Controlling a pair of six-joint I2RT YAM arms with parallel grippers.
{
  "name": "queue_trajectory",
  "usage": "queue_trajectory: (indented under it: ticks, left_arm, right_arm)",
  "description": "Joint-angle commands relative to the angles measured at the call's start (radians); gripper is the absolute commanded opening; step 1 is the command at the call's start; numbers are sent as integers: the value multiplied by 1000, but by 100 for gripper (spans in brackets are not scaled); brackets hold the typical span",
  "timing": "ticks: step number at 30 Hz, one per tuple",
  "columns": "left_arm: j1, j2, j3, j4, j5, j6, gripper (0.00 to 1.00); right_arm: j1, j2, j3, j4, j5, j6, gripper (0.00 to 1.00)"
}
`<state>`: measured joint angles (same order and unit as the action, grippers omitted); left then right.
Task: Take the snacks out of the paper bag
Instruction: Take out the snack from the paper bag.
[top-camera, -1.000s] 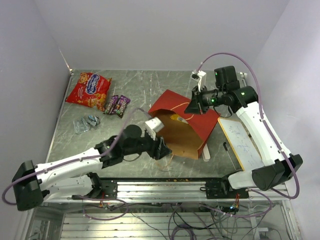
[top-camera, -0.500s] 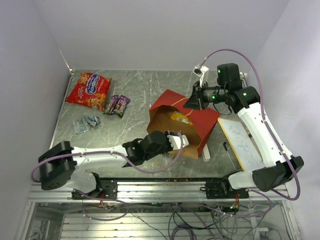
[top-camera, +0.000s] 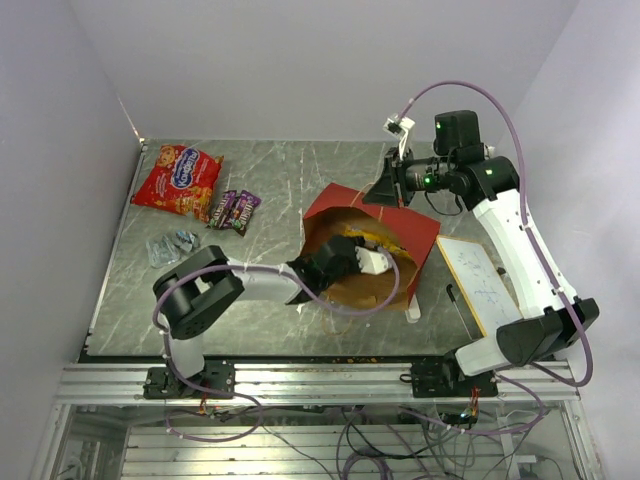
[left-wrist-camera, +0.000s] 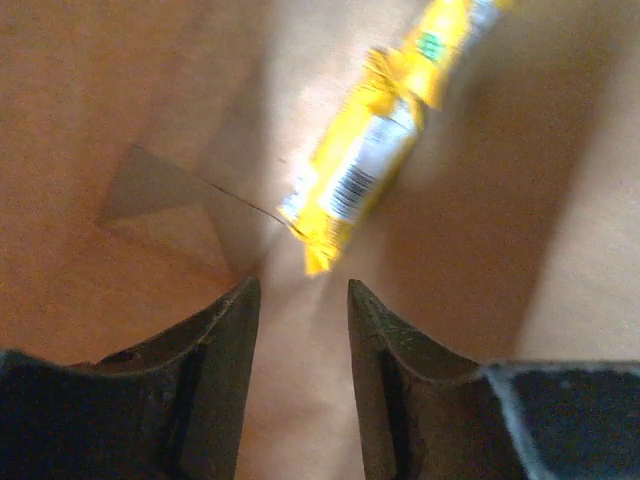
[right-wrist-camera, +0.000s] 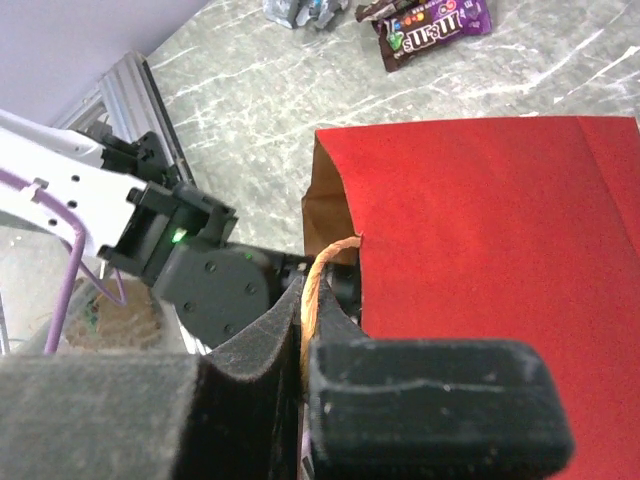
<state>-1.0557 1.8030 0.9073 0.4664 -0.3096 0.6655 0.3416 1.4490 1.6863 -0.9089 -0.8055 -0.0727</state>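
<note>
The red paper bag (top-camera: 405, 225) lies tilted mid-table, its brown mouth facing the left arm. My right gripper (top-camera: 388, 190) is shut on the bag's tan loop handle (right-wrist-camera: 318, 285) and holds the far side up; the red outside shows in the right wrist view (right-wrist-camera: 480, 220). My left gripper (top-camera: 385, 262) is inside the bag, open and empty. In the left wrist view a yellow pack (left-wrist-camera: 375, 150) lies on the kraft floor just beyond my left gripper (left-wrist-camera: 300, 300). Out on the table lie the red-orange chip bag (top-camera: 178, 180), dark purple candy packs (top-camera: 234, 210) and a clear wrapper (top-camera: 172, 246).
A small whiteboard (top-camera: 485, 283) lies right of the bag with a black marker (top-camera: 459, 308) beside it. A white oblong eraser (top-camera: 412, 303) rests at the bag's near right corner. The left arm's forearm (top-camera: 260, 280) reaches across the table into the bag.
My left gripper has gone from the bag's mouth to deep inside the bag. My right gripper has lifted the handle up and back, opening the mouth wider.
</note>
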Motion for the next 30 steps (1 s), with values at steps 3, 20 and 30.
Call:
queue_trajectory:
  ticks: [3, 20, 30]
  left_arm:
    - [58, 91, 148, 51, 152, 60, 57]
    - [112, 337, 377, -27, 237, 148, 69]
    - [116, 502, 586, -87, 170, 192, 67]
  right_arm:
    - [-14, 28, 49, -38, -70, -33, 0]
    - [-14, 44, 53, -18, -129, -7, 0]
    - [-14, 57, 76, -30, -151, 23, 0]
